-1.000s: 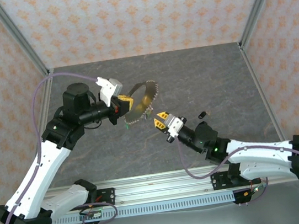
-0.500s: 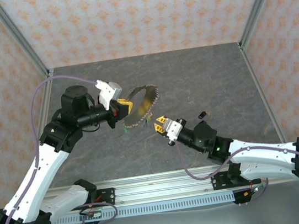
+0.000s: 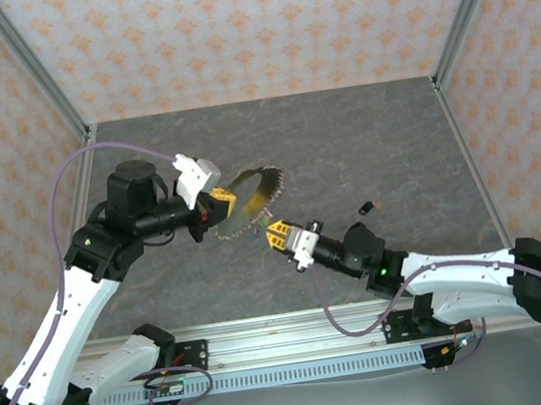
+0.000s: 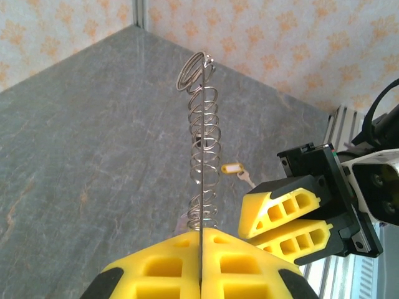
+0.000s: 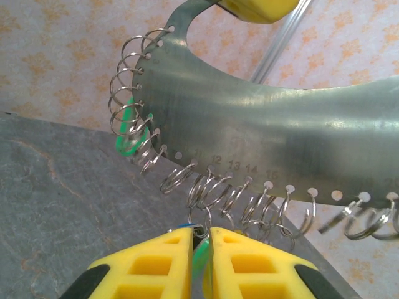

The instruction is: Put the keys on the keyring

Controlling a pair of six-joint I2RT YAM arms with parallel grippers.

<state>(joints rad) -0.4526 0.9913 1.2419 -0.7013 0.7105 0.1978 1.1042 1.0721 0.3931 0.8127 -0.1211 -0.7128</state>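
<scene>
The right tool [image 3: 275,232] is found nearest, well above the table [image 3: 392,135] and pointed up and to the left. Its jaws are drawn narrow, and in the right wrist view [image 5: 199,232] a small green-headed key [image 5: 199,254] is seen hanging beyond them. A bit of blue shows at its top, just under a wire loop.

A little farther out and to the right, a dark key [image 3: 365,207] lies alone on the table, well apart from both tools and not yet taken up.

Beyond the right tool, the keyring [image 3: 265,178] is carried clear of the table. It is a curved flat metal band [image 5: 268,137] with a row of small holes, and thin wire loops [image 5: 206,187] hang along its lower edge. It is turned edge-down, it seems, so that the loops face the right tool. A hanging green key [image 5: 128,134] is already seen among the loops at the left end.

At the far left end of the keyring, the left tool [image 3: 222,199] is closed tight on the band. In the left wrist view the band [image 4: 202,156] is seen edge-on, rising from between the clamped fingers [image 4: 201,233], with the right tool [image 4: 249,218] just beside it. The grip is taken at one end, probably to leave the looped edge free and steady for threading.
</scene>
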